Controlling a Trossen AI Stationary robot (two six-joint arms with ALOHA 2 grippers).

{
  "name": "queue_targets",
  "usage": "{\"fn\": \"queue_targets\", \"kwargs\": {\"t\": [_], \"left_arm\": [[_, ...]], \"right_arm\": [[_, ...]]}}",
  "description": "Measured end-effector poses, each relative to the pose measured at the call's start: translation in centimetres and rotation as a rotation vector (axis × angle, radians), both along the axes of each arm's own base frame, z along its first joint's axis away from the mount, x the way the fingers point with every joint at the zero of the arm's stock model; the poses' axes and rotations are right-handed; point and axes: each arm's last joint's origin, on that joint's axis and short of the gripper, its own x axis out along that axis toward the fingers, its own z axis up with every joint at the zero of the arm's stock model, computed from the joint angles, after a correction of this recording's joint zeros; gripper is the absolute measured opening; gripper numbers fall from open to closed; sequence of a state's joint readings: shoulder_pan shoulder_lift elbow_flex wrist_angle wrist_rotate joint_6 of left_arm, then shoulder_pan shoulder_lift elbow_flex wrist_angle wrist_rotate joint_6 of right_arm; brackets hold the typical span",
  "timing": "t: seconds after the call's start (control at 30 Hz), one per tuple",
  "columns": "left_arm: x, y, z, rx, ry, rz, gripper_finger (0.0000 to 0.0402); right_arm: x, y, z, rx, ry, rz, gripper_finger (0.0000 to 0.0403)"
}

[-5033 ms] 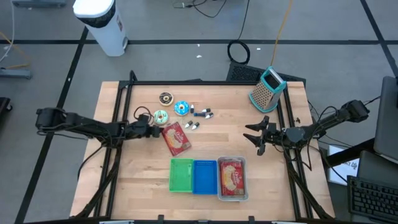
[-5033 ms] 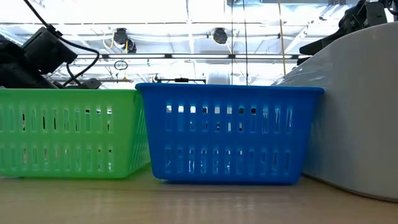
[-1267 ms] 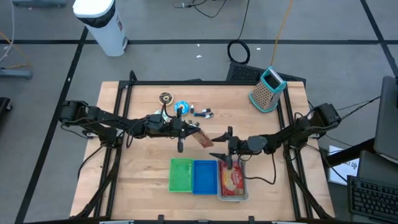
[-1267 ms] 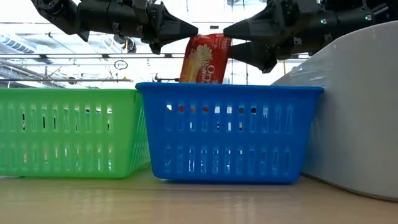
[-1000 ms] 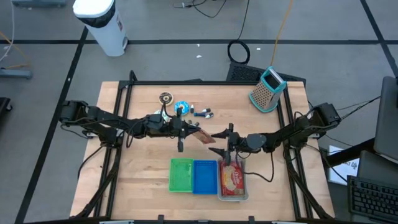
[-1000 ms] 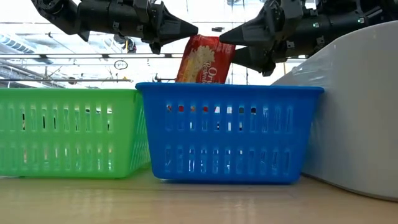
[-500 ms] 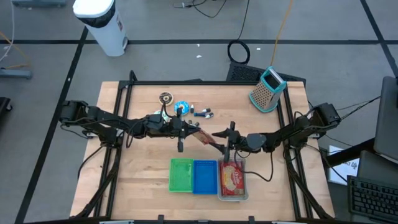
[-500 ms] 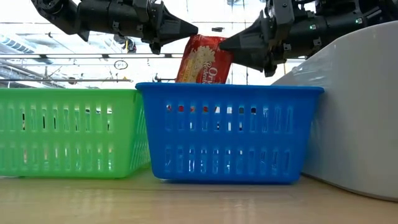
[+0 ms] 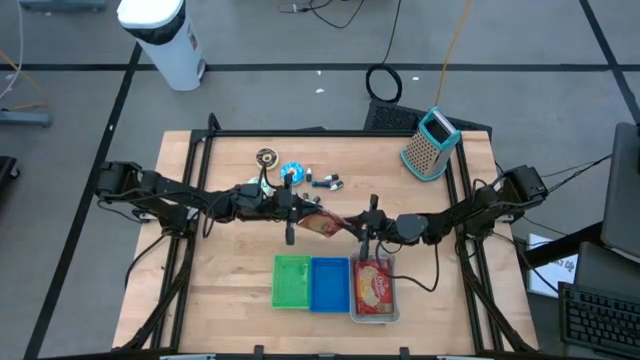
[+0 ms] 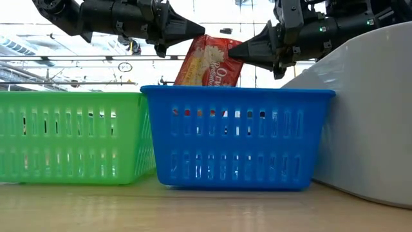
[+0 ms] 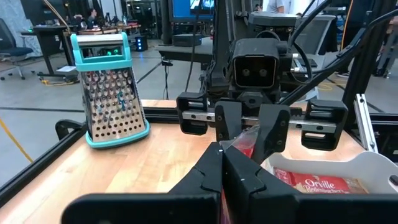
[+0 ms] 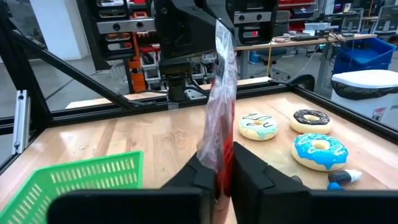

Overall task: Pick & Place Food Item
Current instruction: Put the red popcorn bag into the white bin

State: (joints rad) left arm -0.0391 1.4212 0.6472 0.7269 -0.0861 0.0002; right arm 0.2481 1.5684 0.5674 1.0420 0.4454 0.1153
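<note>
A red popcorn bag (image 9: 326,225) hangs in the air over the middle of the table, between my two grippers, which face each other. My left gripper (image 9: 303,212) is shut on its left end and my right gripper (image 9: 352,228) is shut on its right end. In the low view the bag (image 10: 209,61) shows tilted above and behind the blue basket (image 10: 237,136). A second popcorn bag (image 9: 372,288) lies in the white tray (image 9: 394,300). My left gripper pinches the bag's upper left corner (image 10: 201,40) between its two fingers, coming level from the table's left. The bag hangs tilted below the fingers, clear of the table. My right gripper pinches the bag's right edge (image 12: 219,146) between its two fingers, coming level from the table's right. The bag stands edge-on between the fingers, lifted clear.
A green basket (image 9: 292,282), the blue basket (image 9: 329,283) and the white tray stand side by side near the front edge. Three toy donuts (image 9: 292,172) and small bits lie at the far left. A box grater (image 9: 430,143) stands at the far right corner.
My right gripper has shut on the bag's right edge, staying where it was. The bag has tipped a little, its lower end swinging toward the table's left. My left gripper keeps its hold.
</note>
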Motion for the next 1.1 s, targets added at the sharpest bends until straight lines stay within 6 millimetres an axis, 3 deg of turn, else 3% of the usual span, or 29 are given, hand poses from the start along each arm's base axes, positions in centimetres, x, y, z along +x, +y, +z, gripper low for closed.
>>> {"fn": "queue_targets", "kwargs": {"t": [0.27, 0.5, 0.77, 1.1], "left_arm": [[0.0, -0.2, 0.0, -0.027, 0.0, -0.018, 0.0022], [-0.4, -0.9, 0.6, -0.022, -0.017, -0.035, 0.0115], [-2.9, -0.7, 3.3, -0.034, -0.021, -0.034, 0.0201], [-4.0, -0.6, 4.3, -0.247, -0.033, -0.029, 0.0229]], "right_arm": [[0.0, 0.0, -0.1, -0.006, 0.009, 0.004, 0.001], [-0.3, 0.2, 0.1, -0.017, 0.051, 0.013, 0.0008], [-2.8, 1.9, 3.9, -0.052, -0.021, 0.096, 0.0008], [-7.8, 5.6, 7.8, 0.051, -0.1, 0.322, 0.0008]]}}
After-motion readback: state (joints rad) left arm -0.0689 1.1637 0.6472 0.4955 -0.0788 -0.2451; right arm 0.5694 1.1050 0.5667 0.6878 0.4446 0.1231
